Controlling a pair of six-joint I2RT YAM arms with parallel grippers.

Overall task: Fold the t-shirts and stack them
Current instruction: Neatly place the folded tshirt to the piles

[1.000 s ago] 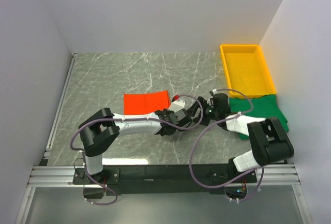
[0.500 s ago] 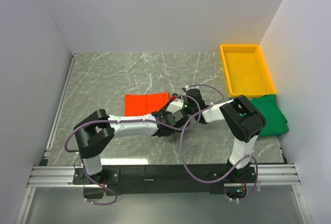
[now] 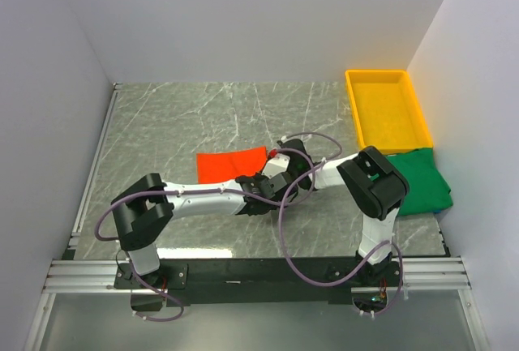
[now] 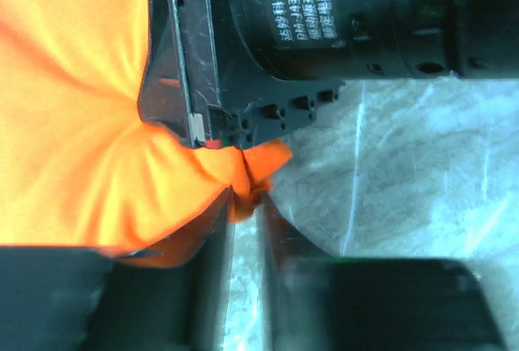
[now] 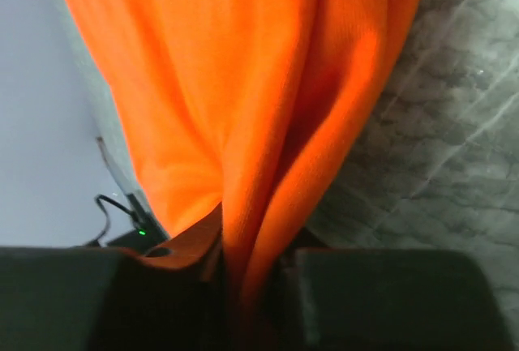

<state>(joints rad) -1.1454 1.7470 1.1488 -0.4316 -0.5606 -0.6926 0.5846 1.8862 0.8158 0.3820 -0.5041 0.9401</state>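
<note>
Table (image 3: 162, 124) below me, tray (image 3: 353, 108) far right. Green shirt (image 3: 422, 182) lies just beside it, my right arm covering its left edge. Orange shirt (image 3: 231, 164) sits mid-table, long axis left to right, its right corner hidden under both claws. Right claw (image 5: 243, 263) is clenched on orange cloth. Left claw (image 4: 246, 205): narrow gap, cloth tip there. Gripping or not, I can't tell.

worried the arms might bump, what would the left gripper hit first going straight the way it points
Likely the right gripper, its black body just ahead in the left wrist view; only the pinched corner of the orange t-shirt lies between. Depth is unclear.
</note>
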